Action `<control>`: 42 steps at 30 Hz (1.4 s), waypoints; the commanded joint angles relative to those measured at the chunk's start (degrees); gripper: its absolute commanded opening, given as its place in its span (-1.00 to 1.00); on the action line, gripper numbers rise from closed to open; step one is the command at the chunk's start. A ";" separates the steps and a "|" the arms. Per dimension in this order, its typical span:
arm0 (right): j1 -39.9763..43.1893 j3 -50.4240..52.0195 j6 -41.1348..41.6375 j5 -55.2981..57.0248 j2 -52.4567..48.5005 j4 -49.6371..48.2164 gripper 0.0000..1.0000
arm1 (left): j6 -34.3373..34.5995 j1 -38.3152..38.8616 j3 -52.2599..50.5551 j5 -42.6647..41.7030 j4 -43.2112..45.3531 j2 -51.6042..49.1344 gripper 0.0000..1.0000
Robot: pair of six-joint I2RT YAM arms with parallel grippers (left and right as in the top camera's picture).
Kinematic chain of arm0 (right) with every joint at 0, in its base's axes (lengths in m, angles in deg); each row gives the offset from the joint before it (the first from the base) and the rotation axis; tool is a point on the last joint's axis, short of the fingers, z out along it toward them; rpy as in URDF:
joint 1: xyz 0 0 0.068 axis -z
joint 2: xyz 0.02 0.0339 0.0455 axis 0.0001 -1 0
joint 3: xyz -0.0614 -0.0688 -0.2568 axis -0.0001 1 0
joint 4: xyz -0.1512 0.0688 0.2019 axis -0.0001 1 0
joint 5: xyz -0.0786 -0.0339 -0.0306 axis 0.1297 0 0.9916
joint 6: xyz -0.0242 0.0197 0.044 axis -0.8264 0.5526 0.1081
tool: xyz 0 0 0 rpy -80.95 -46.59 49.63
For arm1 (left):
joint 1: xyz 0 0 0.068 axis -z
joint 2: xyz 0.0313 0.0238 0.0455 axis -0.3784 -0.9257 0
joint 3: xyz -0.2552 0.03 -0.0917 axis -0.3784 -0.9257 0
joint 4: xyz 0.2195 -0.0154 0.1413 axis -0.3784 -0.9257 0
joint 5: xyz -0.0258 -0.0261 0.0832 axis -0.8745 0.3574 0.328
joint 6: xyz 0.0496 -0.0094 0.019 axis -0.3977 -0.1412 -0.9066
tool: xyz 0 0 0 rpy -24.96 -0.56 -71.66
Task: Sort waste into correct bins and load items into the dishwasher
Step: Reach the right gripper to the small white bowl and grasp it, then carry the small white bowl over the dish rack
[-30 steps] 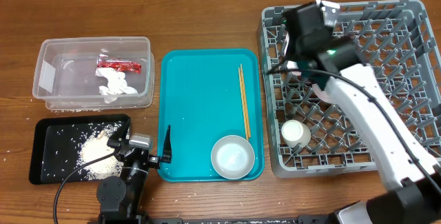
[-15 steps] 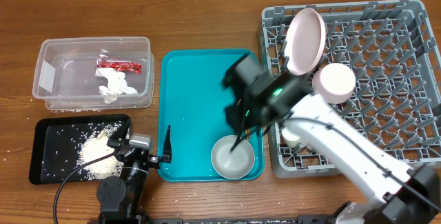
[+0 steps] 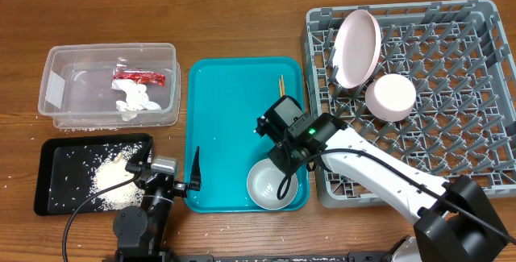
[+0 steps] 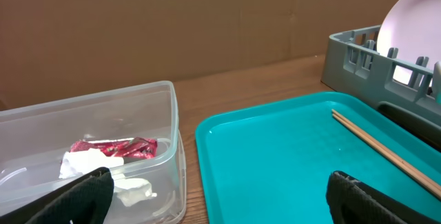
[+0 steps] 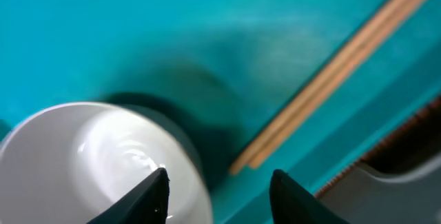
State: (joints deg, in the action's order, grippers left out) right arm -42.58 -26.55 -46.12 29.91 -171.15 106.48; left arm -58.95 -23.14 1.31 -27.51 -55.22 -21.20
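my right gripper (image 5: 219, 182) fingers apart, empty | over teal tray (image 5: 138, 31), at near ends of chopsticks (image 5: 331, 72), bowl (image 5: 89, 162) just beside | my left gripper (image 4: 217, 186) wide apart

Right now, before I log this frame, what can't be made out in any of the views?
Overhead: chopsticks, only the far tip shows; the right arm covers the rest.
Overhead: rack, part of its left side lies under the same arm.
Right wrist: bowl, blurred, cut off by the bottom edge.
Left wrist: tub, cut off by the left and bottom edges.
Overhead: rice on the black tray, grains too small to count.
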 commanded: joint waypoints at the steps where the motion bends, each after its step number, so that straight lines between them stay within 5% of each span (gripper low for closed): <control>1: -0.26 0.11 -2.25 -4.24 -1.88 0.26 -0.08 | -1.07 -0.42 -0.44 -0.28 0.20 0.59 1.00; 3: -0.33 0.11 -2.27 -3.63 -3.74 0.35 -0.11 | -1.07 -0.42 -0.44 -0.28 0.20 0.59 1.00; 8: -0.31 -0.46 -1.53 -2.43 -5.81 -0.68 -0.72 | -1.07 -0.42 -0.44 -0.28 0.20 0.59 1.00; 12: -0.31 -4.04 0.81 -2.45 -3.78 -0.09 -0.92 | -1.07 -0.42 -0.44 -0.28 0.20 0.59 1.00; 18: 1.44 -13.57 11.23 8.92 2.78 0.46 -0.92 | -1.07 -0.42 -0.44 -0.28 0.20 0.59 1.00; 28: 13.84 -19.30 27.26 59.12 11.34 5.46 -0.92 | -1.07 -0.42 -0.44 -0.28 0.20 0.59 1.00; 42: 43.15 -18.71 28.20 65.59 5.64 4.55 -0.92 | -1.07 -0.42 -0.44 -0.28 0.20 0.59 1.00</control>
State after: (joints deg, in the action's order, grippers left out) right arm -3.65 -44.85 -18.98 93.39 -162.56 111.61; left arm -58.93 -23.14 1.29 -27.51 -55.22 -21.20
